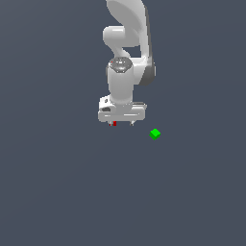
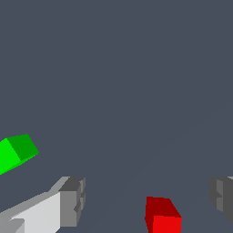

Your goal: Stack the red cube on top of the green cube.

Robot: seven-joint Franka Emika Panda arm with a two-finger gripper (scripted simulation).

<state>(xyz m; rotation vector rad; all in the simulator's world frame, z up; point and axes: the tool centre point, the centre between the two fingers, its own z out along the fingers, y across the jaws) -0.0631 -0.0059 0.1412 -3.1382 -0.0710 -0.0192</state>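
Observation:
The red cube (image 2: 162, 215) lies on the dark floor between my two fingers, touching neither of them. In the exterior view only a sliver of the red cube (image 1: 114, 124) shows under the white hand. My gripper (image 1: 122, 123) is open and hangs low over the floor, its midpoint also showing in the wrist view (image 2: 148, 200). The grey fingertips (image 2: 73, 200) stand wide apart. The green cube (image 1: 154, 134) sits on the floor toward the exterior view's right of the gripper, apart from it, and also shows in the wrist view (image 2: 16, 152).
The white arm (image 1: 126, 53) rises above the hand. The plain dark grey floor (image 1: 72, 192) spreads all around, with nothing else on it.

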